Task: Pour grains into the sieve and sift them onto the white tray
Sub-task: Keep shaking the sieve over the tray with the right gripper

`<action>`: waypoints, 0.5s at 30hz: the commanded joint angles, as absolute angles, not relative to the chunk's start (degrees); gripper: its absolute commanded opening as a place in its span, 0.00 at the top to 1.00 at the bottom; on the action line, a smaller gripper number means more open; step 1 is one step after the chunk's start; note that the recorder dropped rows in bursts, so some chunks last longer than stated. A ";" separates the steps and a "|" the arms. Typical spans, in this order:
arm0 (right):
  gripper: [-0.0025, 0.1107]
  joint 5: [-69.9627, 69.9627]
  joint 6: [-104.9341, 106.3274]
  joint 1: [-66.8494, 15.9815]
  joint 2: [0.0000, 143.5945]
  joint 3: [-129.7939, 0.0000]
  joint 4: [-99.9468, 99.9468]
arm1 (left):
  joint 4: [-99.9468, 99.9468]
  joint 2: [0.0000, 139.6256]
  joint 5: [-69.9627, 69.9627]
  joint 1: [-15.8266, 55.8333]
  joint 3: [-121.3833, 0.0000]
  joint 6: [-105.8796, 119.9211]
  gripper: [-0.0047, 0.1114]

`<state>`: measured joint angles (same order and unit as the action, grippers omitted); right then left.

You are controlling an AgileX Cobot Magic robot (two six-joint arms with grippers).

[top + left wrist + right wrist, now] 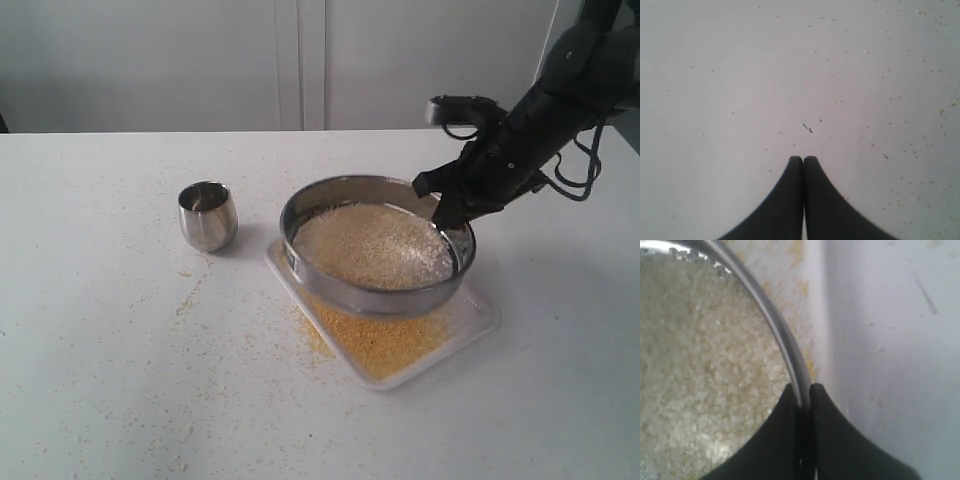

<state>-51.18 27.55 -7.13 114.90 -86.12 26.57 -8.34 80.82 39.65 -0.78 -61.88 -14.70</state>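
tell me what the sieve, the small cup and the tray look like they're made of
The sieve looks like steel: a brushed grey wall and a bright rim that catches the light. Its bottom is hidden under the grains. The small cup is polished metal, probably steel, with mirror-like reflections on its side. The tray is glossy white, plastic or glazed ceramic; the look alone does not settle which.

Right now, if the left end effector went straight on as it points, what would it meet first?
Probably the white table, with only scattered grains on it. Nothing else lies ahead of the shut left end effector in its wrist view; the depth is unclear.
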 commanded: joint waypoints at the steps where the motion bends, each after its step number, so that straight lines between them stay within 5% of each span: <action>1: 0.98 -58.03 48.54 -8.61 114.03 -86.56 28.98 | -8.20 80.38 40.12 -0.98 -61.68 -15.21 0.96; 5: 0.98 -45.63 17.38 -7.92 113.78 -86.56 23.26 | -8.20 80.38 40.12 -0.98 -61.68 -15.21 0.96; 10: 0.98 -51.41 48.83 -12.04 112.90 -86.56 22.45 | -8.20 80.38 40.02 -0.98 -61.68 -15.21 0.96; 15: 0.98 -40.90 19.60 -10.64 112.75 -86.56 19.66 | -8.20 80.38 40.02 -0.98 -61.68 -15.21 0.96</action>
